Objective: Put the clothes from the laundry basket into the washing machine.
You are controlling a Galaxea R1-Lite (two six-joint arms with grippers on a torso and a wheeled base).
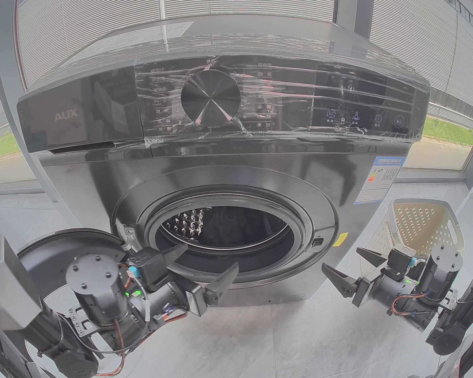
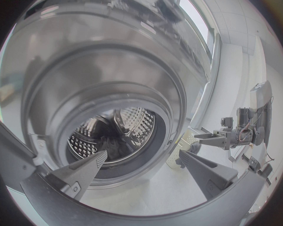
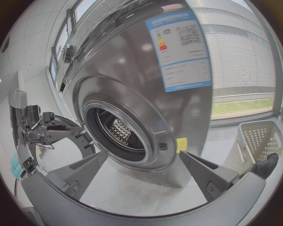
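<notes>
I'm looking straight at the washing machine (image 1: pixel 236 147), grey, with clear film stretched over its control panel and a round dial (image 1: pixel 211 97) in the middle of it. Its door (image 1: pixel 54 256) is swung wide open on the machine's left side, and the drum (image 1: pixel 224 236) gapes dark. From the left wrist I can see clothes (image 2: pixel 113 147), a dark bundle low down inside the machine's drum.

The left gripper (image 1: pixel 209 257) hangs just in front of the machine's opening, at its lower left rim, jaws spread and holding nothing. The right gripper (image 1: pixel 342 258) sits off the machine's lower right corner, jaws likewise apart and bare.

The laundry basket (image 1: pixel 423 221), pale with perforated walls, stands on the floor to the right of the machine, close to its side. The right arm covers the bottom of it, so I can't tell what's inside.

The floor (image 1: pixel 295 334) in front of the machine is pale grey tile. There's a blue-edged label (image 1: pixel 379 179) on the machine's front, upper right, with a small yellow sticker (image 1: pixel 340 239) below it. Behind the machine is glass, with a building's ribbed wall and a strip of grass (image 1: pixel 446 130) outside.
</notes>
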